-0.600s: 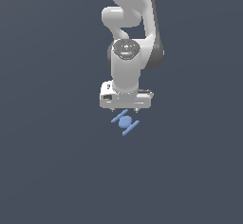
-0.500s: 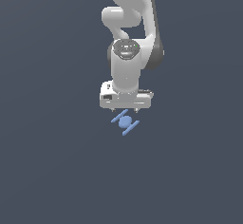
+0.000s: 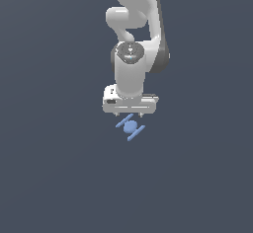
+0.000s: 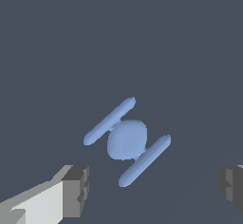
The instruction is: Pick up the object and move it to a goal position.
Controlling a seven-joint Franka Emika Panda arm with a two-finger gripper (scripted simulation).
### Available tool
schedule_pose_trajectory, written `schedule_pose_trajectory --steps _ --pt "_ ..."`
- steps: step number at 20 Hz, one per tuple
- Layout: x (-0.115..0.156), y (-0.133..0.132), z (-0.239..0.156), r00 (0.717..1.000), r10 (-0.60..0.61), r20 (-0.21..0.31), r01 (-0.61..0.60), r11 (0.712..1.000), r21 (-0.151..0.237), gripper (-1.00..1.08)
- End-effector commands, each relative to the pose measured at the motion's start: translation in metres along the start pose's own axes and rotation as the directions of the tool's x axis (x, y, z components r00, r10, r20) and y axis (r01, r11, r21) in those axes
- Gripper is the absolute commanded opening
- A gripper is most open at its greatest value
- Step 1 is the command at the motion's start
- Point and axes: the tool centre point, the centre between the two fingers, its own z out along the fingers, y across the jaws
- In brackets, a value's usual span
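Note:
The object (image 3: 130, 127) is a small light-blue ball between two thin parallel bars, lying on the dark grey floor with the bars set diagonally. My white gripper (image 3: 128, 114) hangs just above it, a little behind it in the exterior view, and it is open and empty. In the wrist view the object (image 4: 127, 140) lies ahead of the gap between the two dark fingertips (image 4: 77, 190), which stand wide apart and do not touch it. The gripper (image 4: 154, 185) shows there only by its fingers.
The white arm (image 3: 136, 34) rises behind the gripper toward the top of the exterior view. The flat dark grey floor (image 3: 54, 177) spreads all round. No goal marker shows.

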Motion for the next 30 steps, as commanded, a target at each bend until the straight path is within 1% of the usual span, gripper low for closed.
schedule_pose_trajectory --steps 1,4,8,12,16,20,23,27,30 --pt "0.0 -0.001 0.002 1.0 0.006 -0.002 -0.006 1.0 0.008 1.08" --pt "0.0 -0.003 0.005 1.0 0.022 -0.009 -0.022 0.999 0.029 1.08" --pt "0.0 -0.006 0.013 0.998 0.058 -0.022 -0.056 0.996 0.072 1.08" --pt "0.001 -0.01 0.022 0.993 0.114 -0.038 -0.108 0.986 0.13 1.08" --pt "0.0 -0.013 0.034 0.979 0.194 -0.054 -0.18 0.963 0.2 1.08" --pt "0.0 -0.012 0.047 0.954 0.293 -0.064 -0.266 0.926 0.269 1.08" --pt "-0.002 -0.01 0.056 0.927 0.369 -0.067 -0.332 0.89 0.314 1.08" --pt "-0.006 -0.003 0.068 0.879 0.472 -0.065 -0.42 0.832 0.363 1.08" --pt "-0.01 0.003 0.077 0.834 0.548 -0.061 -0.486 0.782 0.391 1.08"
